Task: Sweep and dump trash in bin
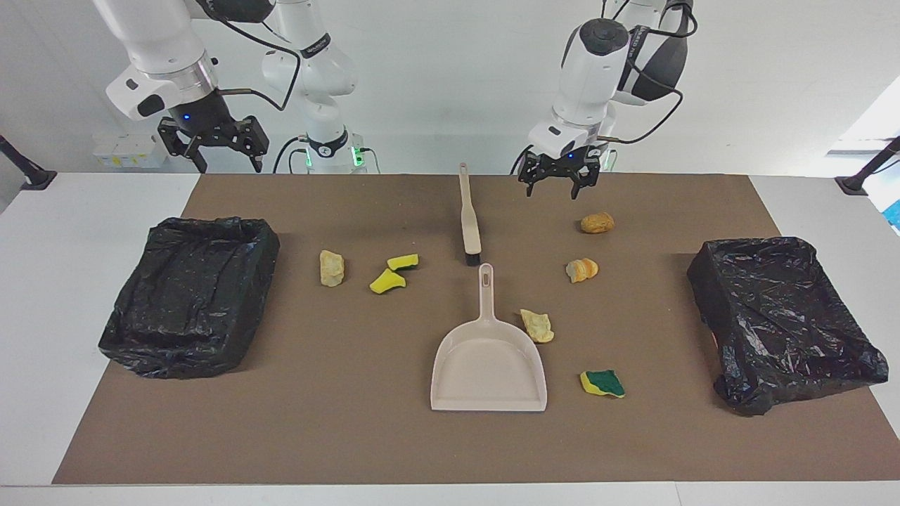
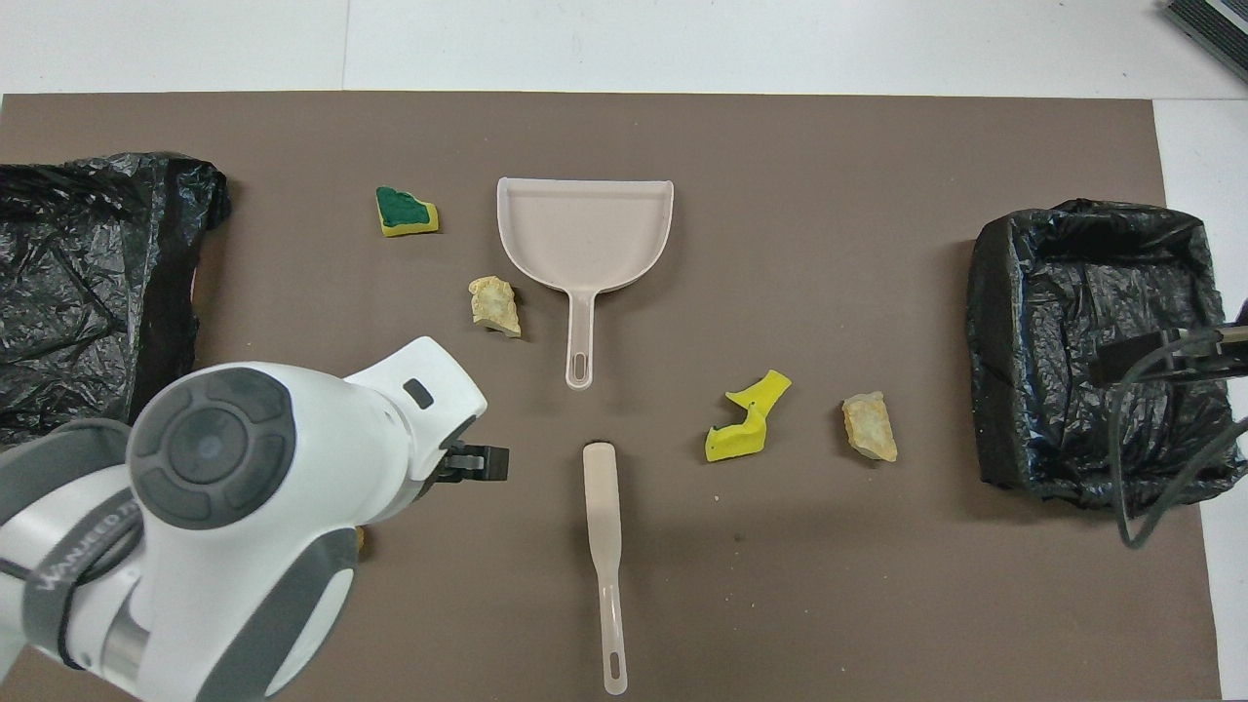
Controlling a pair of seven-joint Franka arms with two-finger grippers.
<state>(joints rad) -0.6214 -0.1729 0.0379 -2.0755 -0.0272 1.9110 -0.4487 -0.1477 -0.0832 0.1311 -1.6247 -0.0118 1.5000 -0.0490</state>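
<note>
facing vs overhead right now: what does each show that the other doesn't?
Facing only: orange-brown lump, striped lump, brush bristles, and the open right gripper, which waits above the table's edge.
Overhead only: nothing extra; the left arm covers both lumps.
Both: open left gripper, dustpan, brush, five other scraps, two black-lined bins.

- Can you see all the trash from above?
- No. The left arm [image 2: 224,517] covers the striped orange lump, and only a sliver of the brown bread lump [image 2: 361,542] peeks out beside it.
- And the bins?
- The picture's edge cuts off the black bin [image 2: 88,283] beside that arm.
- The right gripper [image 2: 1136,359]?
- Just a dark bar over the other bin [image 2: 1082,322]; the rest is cut off.
</note>
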